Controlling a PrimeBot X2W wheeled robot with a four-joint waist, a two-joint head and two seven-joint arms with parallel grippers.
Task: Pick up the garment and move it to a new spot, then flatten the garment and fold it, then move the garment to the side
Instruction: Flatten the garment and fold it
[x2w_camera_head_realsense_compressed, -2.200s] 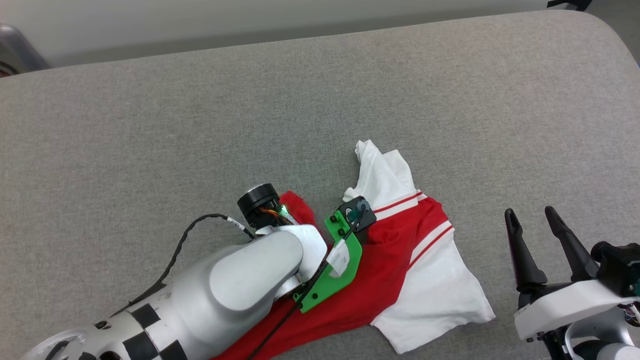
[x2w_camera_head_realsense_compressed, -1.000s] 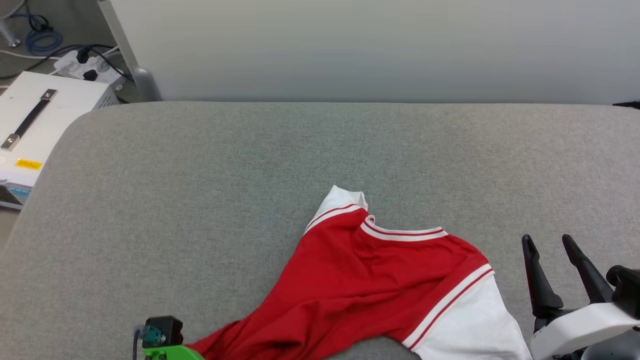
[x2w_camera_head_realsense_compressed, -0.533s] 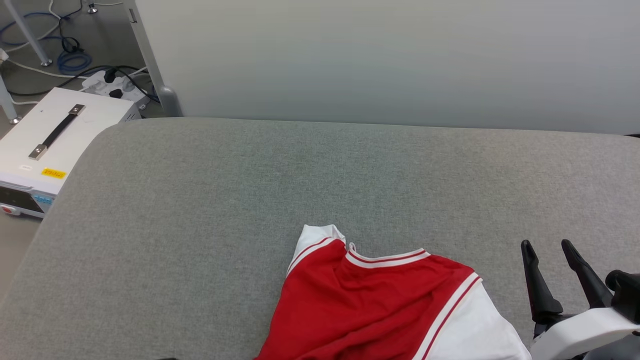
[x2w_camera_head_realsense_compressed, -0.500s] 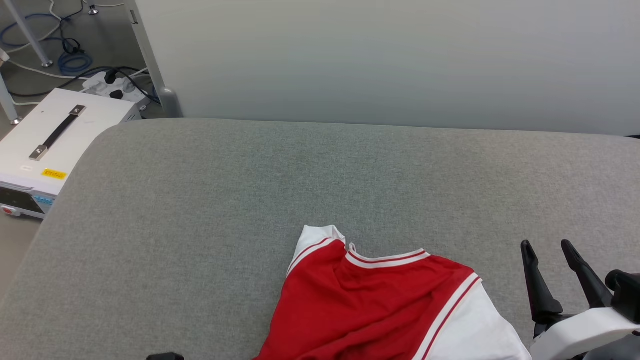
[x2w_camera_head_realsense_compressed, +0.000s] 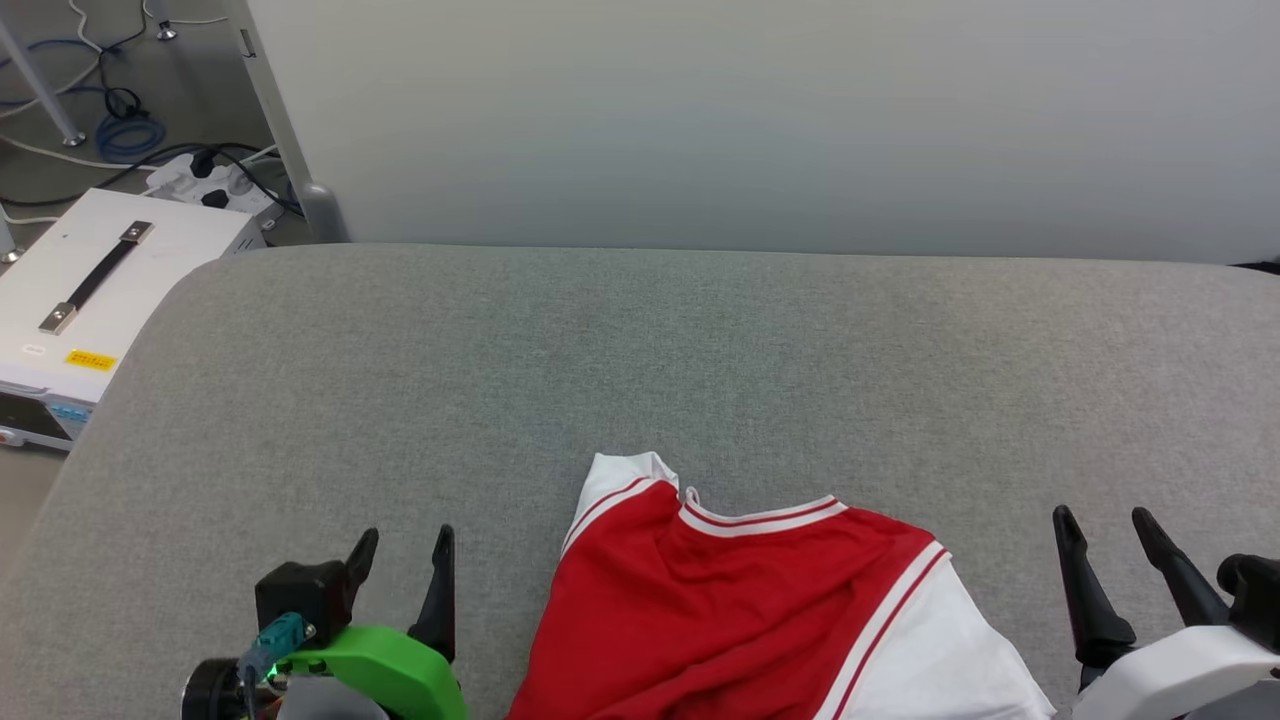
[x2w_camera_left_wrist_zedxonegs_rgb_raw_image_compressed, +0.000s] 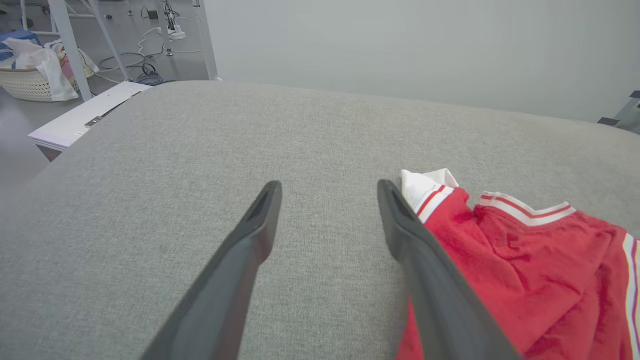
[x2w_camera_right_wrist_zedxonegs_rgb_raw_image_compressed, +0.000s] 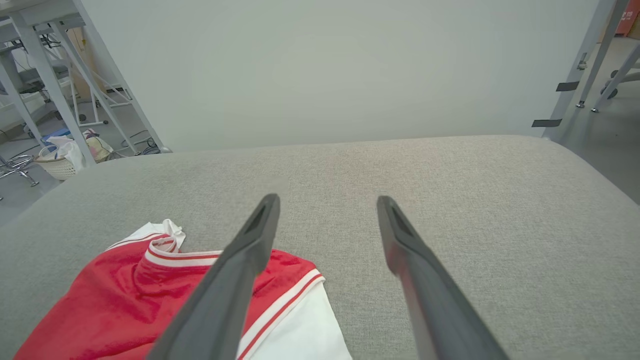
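The garment (x2w_camera_head_realsense_compressed: 740, 610), a red jersey with white sleeves and striped trim, lies rumpled on the grey table (x2w_camera_head_realsense_compressed: 640, 350) at the near middle. Its lower part runs off the head view's bottom edge. My left gripper (x2w_camera_head_realsense_compressed: 405, 545) stands open just left of the garment, apart from it, with nothing between its fingers. In the left wrist view the garment (x2w_camera_left_wrist_zedxonegs_rgb_raw_image_compressed: 525, 260) lies to the right of the open left gripper (x2w_camera_left_wrist_zedxonegs_rgb_raw_image_compressed: 327, 186). My right gripper (x2w_camera_head_realsense_compressed: 1105, 520) stands open to the right of the white sleeve. The right wrist view shows the garment (x2w_camera_right_wrist_zedxonegs_rgb_raw_image_compressed: 130, 300) at lower left of the open right gripper (x2w_camera_right_wrist_zedxonegs_rgb_raw_image_compressed: 327, 200).
A white box (x2w_camera_head_realsense_compressed: 95, 290) with a black handle sits on the floor past the table's left edge, near cables and a power strip (x2w_camera_head_realsense_compressed: 200, 180). A pale wall (x2w_camera_head_realsense_compressed: 760, 120) runs behind the table. A basket (x2w_camera_left_wrist_zedxonegs_rgb_raw_image_compressed: 30, 82) of cloth stands on the floor far left.
The left gripper has let go of the garment, opened, and come up into the head view at lower left. The camera tilted and turned. The right gripper stayed open.
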